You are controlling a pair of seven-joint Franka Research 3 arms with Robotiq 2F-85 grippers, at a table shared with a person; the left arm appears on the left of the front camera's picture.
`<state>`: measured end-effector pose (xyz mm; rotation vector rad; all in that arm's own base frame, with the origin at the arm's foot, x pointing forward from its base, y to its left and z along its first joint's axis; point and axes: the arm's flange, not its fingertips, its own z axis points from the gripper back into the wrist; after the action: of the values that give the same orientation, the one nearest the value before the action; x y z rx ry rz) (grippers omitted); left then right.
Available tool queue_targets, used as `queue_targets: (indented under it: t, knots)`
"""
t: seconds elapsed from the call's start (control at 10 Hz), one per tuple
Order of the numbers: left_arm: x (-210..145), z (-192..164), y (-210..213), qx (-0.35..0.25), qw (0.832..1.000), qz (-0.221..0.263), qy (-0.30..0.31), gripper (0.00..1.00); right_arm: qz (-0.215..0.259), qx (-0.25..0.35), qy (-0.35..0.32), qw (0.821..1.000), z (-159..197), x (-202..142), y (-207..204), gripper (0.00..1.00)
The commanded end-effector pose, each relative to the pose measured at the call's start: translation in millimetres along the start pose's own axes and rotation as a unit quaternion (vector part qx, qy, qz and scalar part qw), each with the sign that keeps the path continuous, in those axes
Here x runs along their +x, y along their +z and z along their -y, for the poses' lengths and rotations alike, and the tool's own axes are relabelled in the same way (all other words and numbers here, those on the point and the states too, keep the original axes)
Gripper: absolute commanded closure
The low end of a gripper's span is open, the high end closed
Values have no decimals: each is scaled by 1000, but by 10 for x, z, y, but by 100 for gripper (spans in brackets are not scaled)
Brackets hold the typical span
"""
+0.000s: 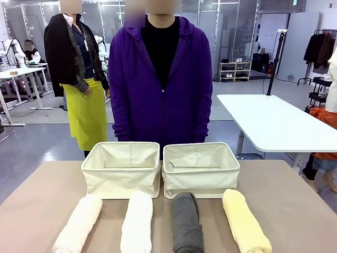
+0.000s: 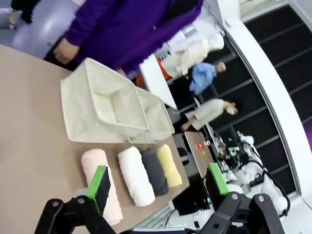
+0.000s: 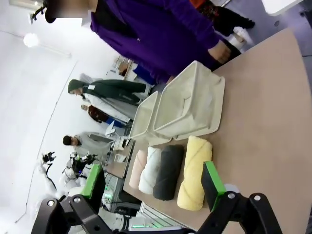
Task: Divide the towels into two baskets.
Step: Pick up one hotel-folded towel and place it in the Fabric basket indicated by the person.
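Tabletop (image 1: 42, 195) has peach towel (image 1: 79, 224), white towel (image 1: 138, 221), grey towel (image 1: 186, 221), yellow towel (image 1: 245, 221) lined up just before the empty left basket (image 1: 120, 179) and right basket (image 1: 200, 182); left pincer (image 2: 157, 178) and right pincer (image 3: 152, 175) gape wide, holding nothing, so I'd pinch each roll mid-length.

The peach towel (image 1: 79, 224), white towel (image 1: 138, 221), dark grey towel (image 1: 186, 222) and yellow towel (image 1: 245, 221) are unpatterned. Both baskets (image 1: 121, 182) are cream, the bench (image 1: 295, 211) tan.
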<state>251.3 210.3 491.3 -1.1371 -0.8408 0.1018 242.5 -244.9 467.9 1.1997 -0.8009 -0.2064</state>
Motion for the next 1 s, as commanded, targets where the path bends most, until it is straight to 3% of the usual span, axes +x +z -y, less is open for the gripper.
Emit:
queue_targets:
  t: [0.0, 0.1, 0.9]
  knots:
    - [-387, 218, -231, 36, 999, 34, -2, 0, -14, -2, 27, 1000, -99, -39, -186, 0]
    - [0, 0, 0, 0, 1000, 0, 0, 0, 0, 0, 0, 1000, 0, 0, 0, 0]
    - [0, 0, 0, 0, 1000, 0, 0, 0, 0, 0, 0, 1000, 0, 0, 0, 0]
